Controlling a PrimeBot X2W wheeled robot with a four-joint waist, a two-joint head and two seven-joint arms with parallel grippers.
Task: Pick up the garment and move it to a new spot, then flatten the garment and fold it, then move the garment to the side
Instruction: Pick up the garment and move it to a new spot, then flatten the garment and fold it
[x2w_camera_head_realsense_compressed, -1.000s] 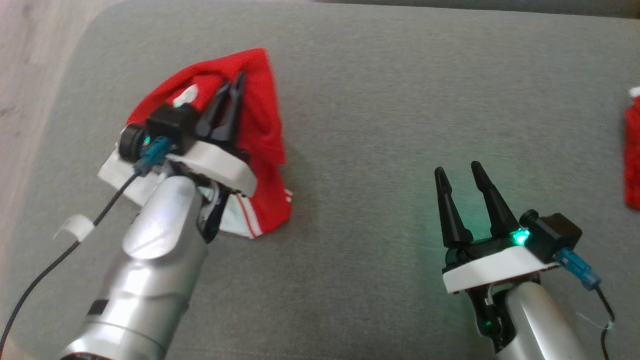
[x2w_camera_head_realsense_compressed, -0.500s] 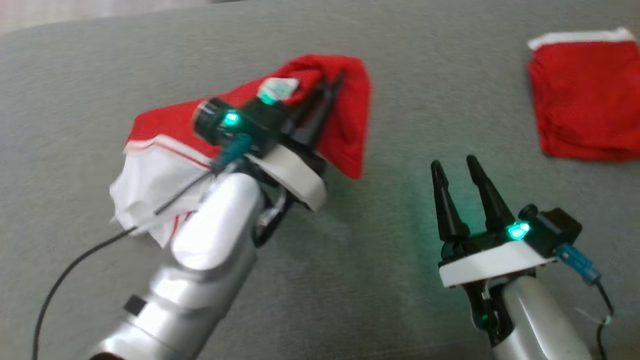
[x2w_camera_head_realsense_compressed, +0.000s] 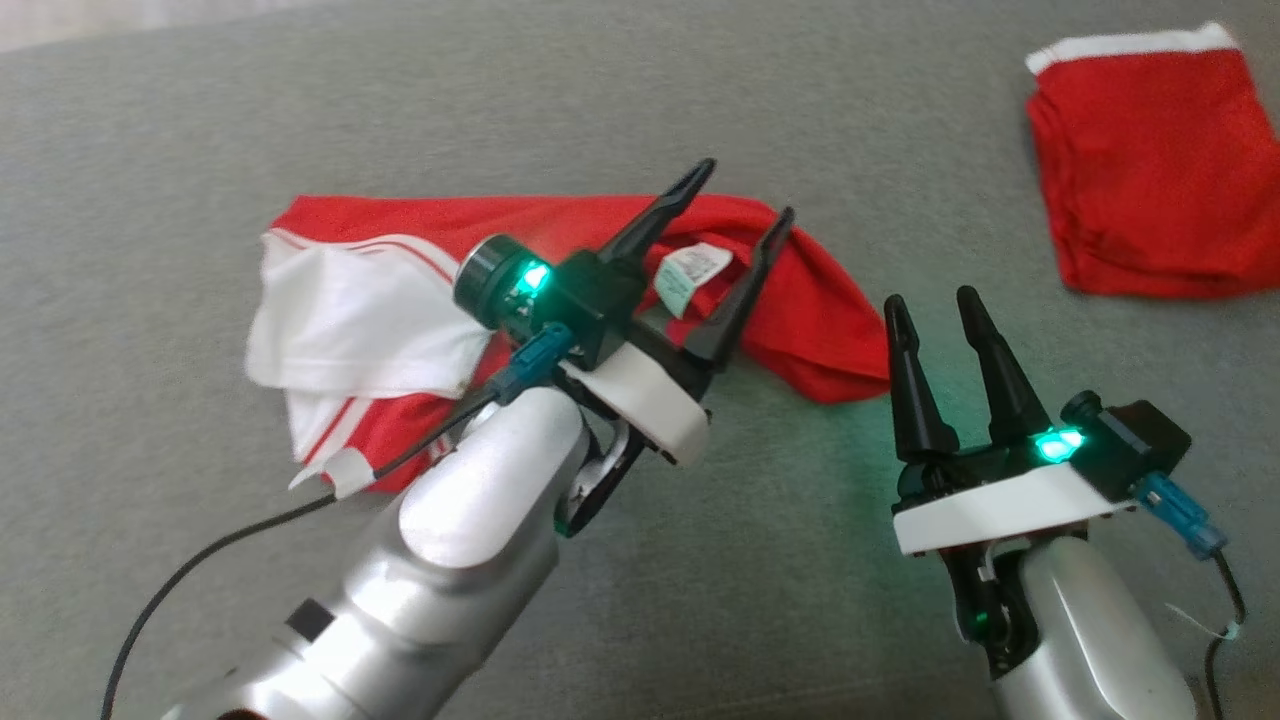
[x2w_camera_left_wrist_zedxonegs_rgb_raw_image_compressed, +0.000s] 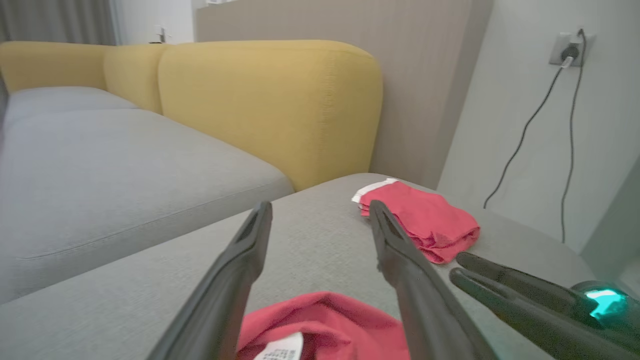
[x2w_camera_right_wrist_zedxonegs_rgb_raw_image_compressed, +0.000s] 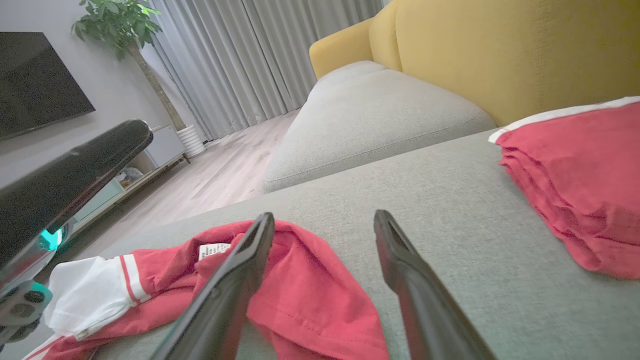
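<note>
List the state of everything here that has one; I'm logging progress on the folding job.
garment: unfolded, crumpled, lying on the grey cushion, not gripped.
second red garment: folded, lying apart at the far right.
left gripper: jaws open, over the garment, holding nothing.
right gripper: jaws open, empty, beside the garment.
wall plug: plugged in.

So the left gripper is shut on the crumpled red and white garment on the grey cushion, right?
No. The head view shows the left gripper open, fingers spread over the crumpled red and white garment on the grey cushion.
</note>
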